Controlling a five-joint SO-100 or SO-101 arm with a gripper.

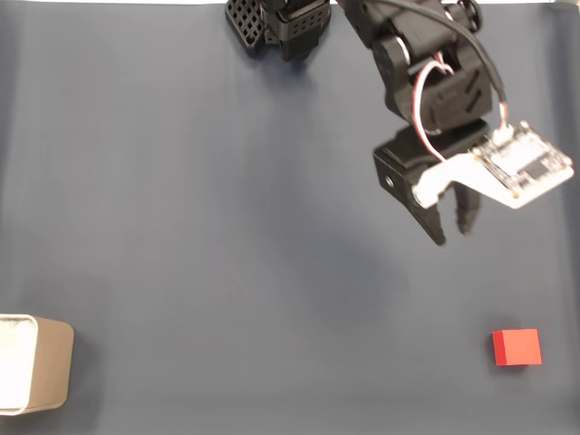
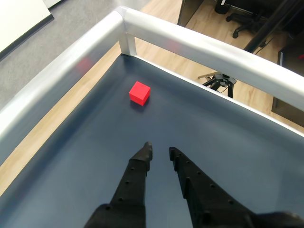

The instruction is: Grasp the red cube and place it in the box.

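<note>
the gripper (image 1: 453, 234) hung above the dark blue mat (image 1: 227, 227) with its two black fingers a narrow gap apart and nothing between them, so it was slightly open and empty. in the wrist view the gripper (image 2: 159, 149) pointed toward the red cube (image 2: 139, 92), which sat ahead of the fingertips and a little to their left, well apart from them, near the corner of the silver rail (image 2: 190, 42). in the fixed view the red cube (image 1: 517, 347) lay below the gripper and somewhat to its right, flat on the mat. the box (image 1: 34, 375) stood far from the gripper, at the lower left edge of that view, well apart from the cube.

the step in hand appeared to be the reach toward the cube. to do it well, the jaws probably needed to spread wider than the cube before coming down, since the present gap looked too tight. the wrist would best be turned so the fingers met two opposite flat faces squarely, as the cube sat slightly turned in the wrist view. descending straight over it, then closing, should have kept it from being nudged toward the rail.
</note>
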